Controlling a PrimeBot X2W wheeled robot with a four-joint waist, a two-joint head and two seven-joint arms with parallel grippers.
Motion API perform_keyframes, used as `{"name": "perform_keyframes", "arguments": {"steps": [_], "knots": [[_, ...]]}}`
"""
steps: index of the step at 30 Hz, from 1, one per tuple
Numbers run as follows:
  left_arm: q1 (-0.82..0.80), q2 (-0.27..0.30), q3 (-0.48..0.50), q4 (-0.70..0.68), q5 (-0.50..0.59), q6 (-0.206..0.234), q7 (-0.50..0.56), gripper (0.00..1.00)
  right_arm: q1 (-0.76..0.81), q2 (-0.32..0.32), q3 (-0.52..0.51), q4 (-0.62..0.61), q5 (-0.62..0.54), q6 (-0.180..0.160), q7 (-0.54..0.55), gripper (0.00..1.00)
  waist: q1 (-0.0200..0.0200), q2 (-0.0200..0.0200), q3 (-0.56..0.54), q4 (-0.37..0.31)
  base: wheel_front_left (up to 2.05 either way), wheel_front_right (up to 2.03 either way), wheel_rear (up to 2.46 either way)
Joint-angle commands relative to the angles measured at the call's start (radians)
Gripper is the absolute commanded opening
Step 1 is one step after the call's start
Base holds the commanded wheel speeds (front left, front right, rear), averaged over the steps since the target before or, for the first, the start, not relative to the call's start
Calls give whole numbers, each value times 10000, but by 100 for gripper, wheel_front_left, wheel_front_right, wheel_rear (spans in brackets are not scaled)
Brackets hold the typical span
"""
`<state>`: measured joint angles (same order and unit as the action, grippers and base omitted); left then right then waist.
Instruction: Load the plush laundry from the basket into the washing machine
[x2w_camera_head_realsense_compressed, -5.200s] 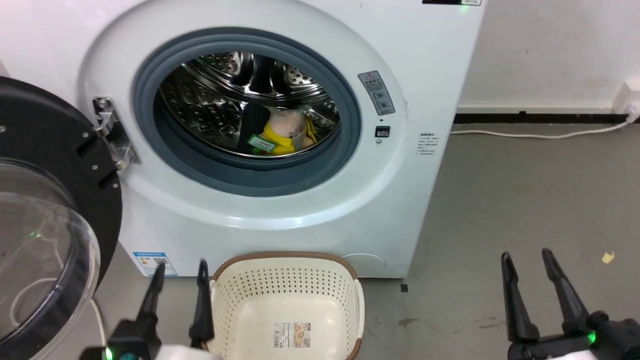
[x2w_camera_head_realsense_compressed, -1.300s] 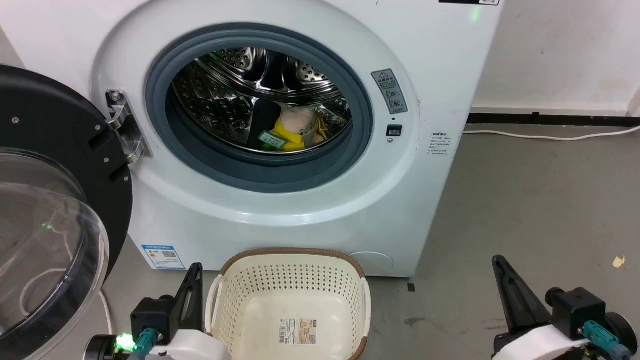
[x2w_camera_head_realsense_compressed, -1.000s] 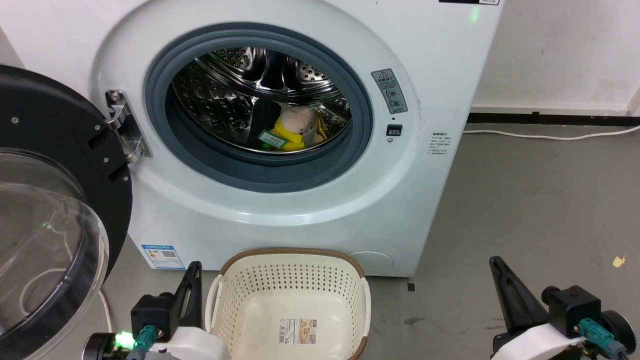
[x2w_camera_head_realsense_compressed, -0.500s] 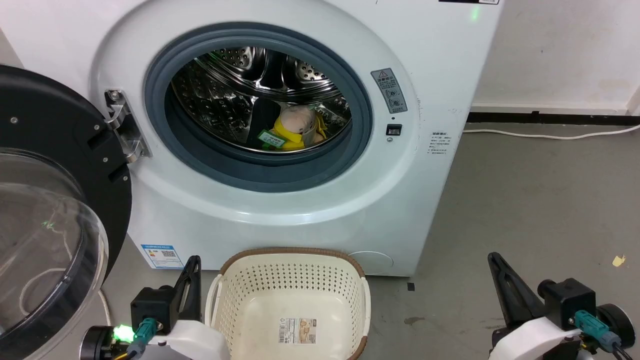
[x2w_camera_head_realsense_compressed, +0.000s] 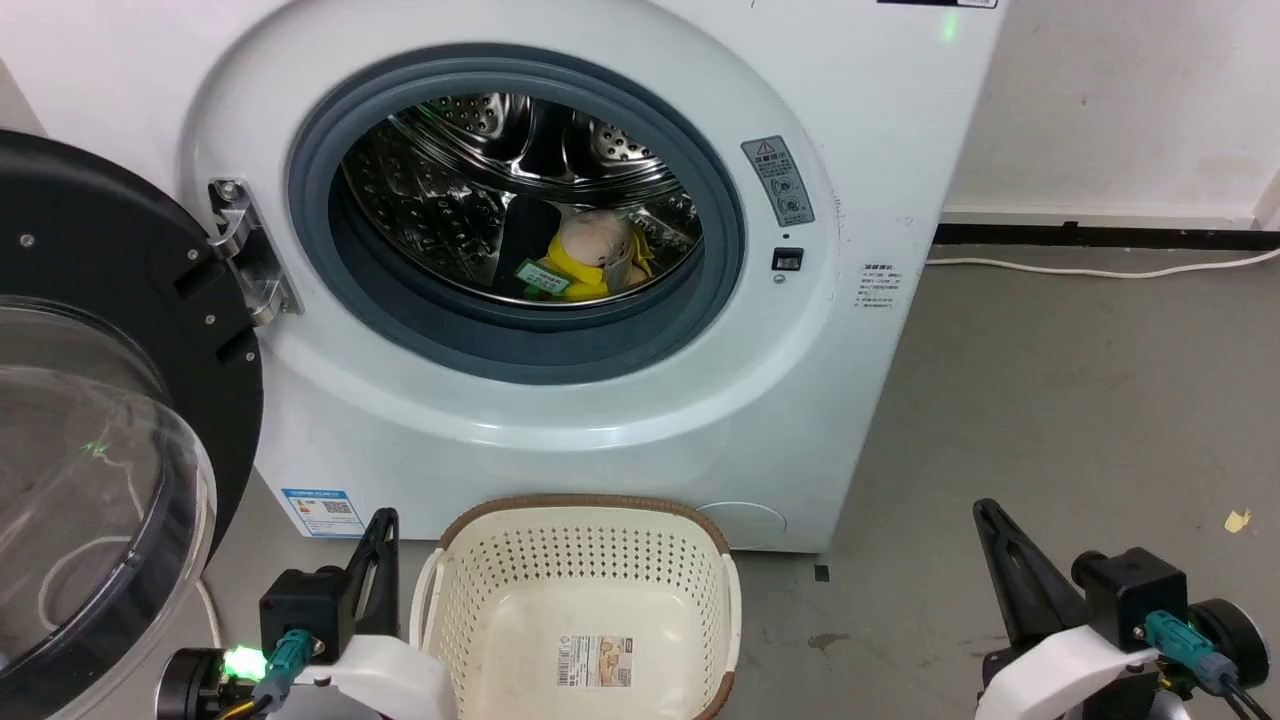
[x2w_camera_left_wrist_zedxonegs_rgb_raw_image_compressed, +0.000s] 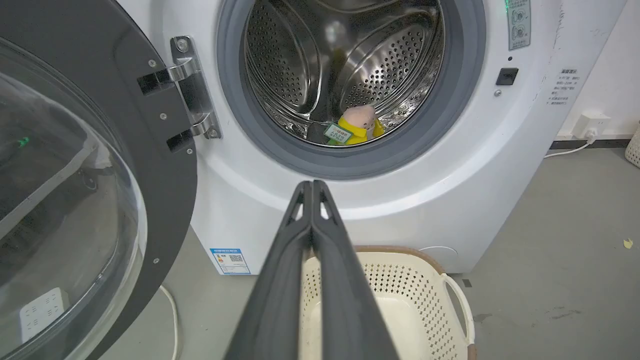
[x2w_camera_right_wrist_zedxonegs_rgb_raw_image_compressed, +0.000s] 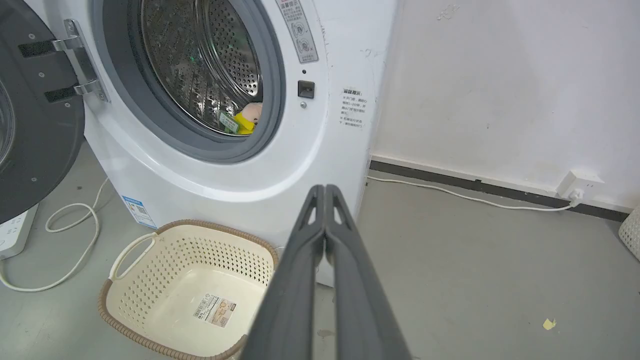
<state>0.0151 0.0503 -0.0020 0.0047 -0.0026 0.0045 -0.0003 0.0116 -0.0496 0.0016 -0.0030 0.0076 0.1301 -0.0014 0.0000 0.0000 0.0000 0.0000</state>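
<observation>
The plush doll (x2w_camera_head_realsense_compressed: 590, 255) lies at the bottom of the steel drum inside the white washing machine (x2w_camera_head_realsense_compressed: 560, 420); its pale head, yellow collar and green tag show in the left wrist view (x2w_camera_left_wrist_zedxonegs_rgb_raw_image_compressed: 356, 125) and the right wrist view (x2w_camera_right_wrist_zedxonegs_rgb_raw_image_compressed: 246, 119). The cream basket (x2w_camera_head_realsense_compressed: 580, 520) stands on the floor before the washer with just a label sticker (x2w_camera_head_realsense_compressed: 596, 662) inside. My left gripper (x2w_camera_head_realsense_compressed: 385, 520) is shut beside the basket's left handle, holding nothing. My right gripper (x2w_camera_head_realsense_compressed: 985, 510) is shut over bare floor to the right. Each pair of fingers is pressed together, the left (x2w_camera_left_wrist_zedxonegs_rgb_raw_image_compressed: 311, 187) and the right (x2w_camera_right_wrist_zedxonegs_rgb_raw_image_compressed: 325, 192).
The black-framed clear door (x2w_camera_head_realsense_compressed: 90, 430) hangs wide open at the left, close to my left arm. A white cable (x2w_camera_head_realsense_compressed: 1090, 270) runs along the wall base to a socket (x2w_camera_right_wrist_zedxonegs_rgb_raw_image_compressed: 575, 187). A power strip (x2w_camera_right_wrist_zedxonegs_rgb_raw_image_compressed: 12, 230) and looped cord lie left of the washer. A yellow scrap (x2w_camera_head_realsense_compressed: 1238, 520) lies on the floor.
Since 5 s ago both grippers have shut and turned slightly; the camera shifted slightly. In the last second both arms barely moved; doll and basket have not moved.
</observation>
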Motion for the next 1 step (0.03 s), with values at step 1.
{"name": "perform_keyframes", "arguments": {"steps": [1], "knots": [[-151,-1,20,-47,26,-45,3,0,-116,-6,-16,30,-76,6,14,0,0,0,0,0,0,0,0]]}}
